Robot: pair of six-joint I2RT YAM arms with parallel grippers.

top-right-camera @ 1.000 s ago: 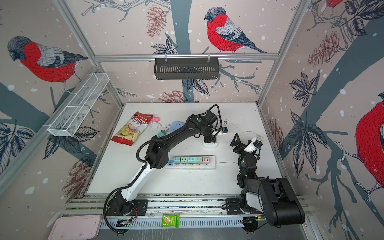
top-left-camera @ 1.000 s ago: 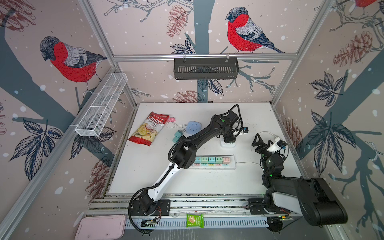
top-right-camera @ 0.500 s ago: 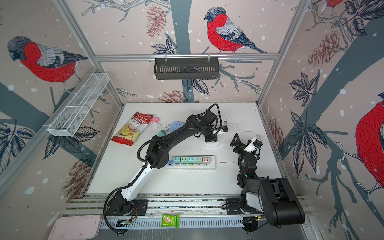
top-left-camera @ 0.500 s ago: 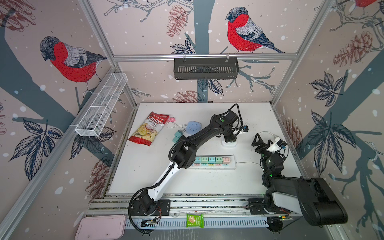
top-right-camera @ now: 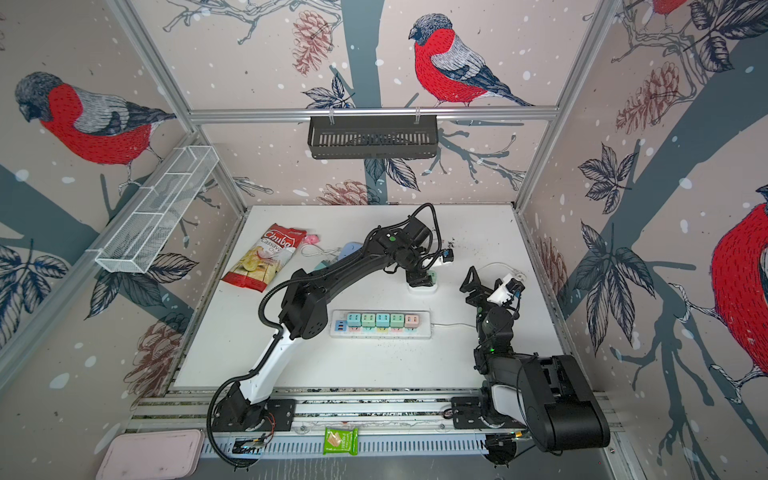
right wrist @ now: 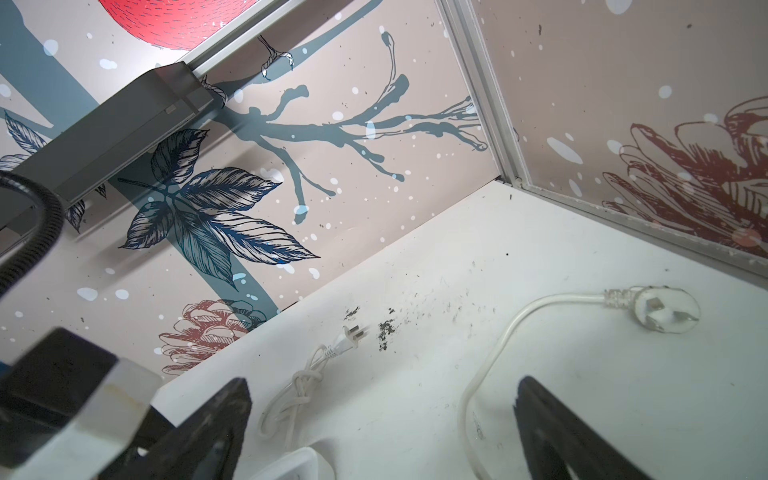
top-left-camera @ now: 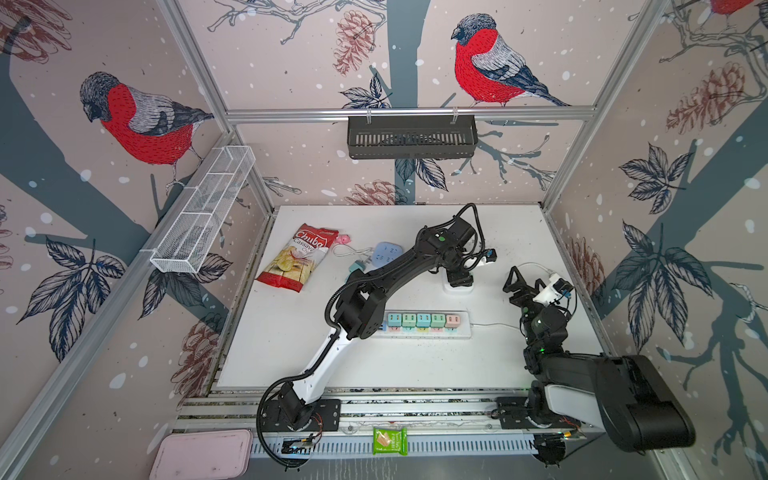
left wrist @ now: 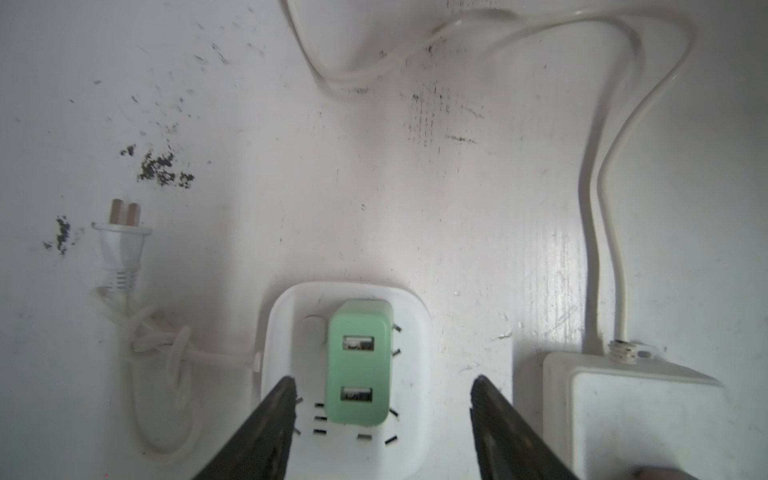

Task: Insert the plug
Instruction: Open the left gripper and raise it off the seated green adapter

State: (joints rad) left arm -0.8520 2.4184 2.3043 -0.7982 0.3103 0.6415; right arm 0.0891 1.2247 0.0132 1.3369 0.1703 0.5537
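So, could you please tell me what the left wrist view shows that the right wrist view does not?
Only the left wrist view: the green charger standing on the white socket block, with the left gripper open either side of it, not touching. Only the right wrist view: the round plug lying loose on the table, the black wall basket, and the open right gripper. Both: the small two-pin plug with its knotted cord, and dark specks beside it.

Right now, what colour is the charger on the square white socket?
The charger is mint green; left wrist view shows it best.
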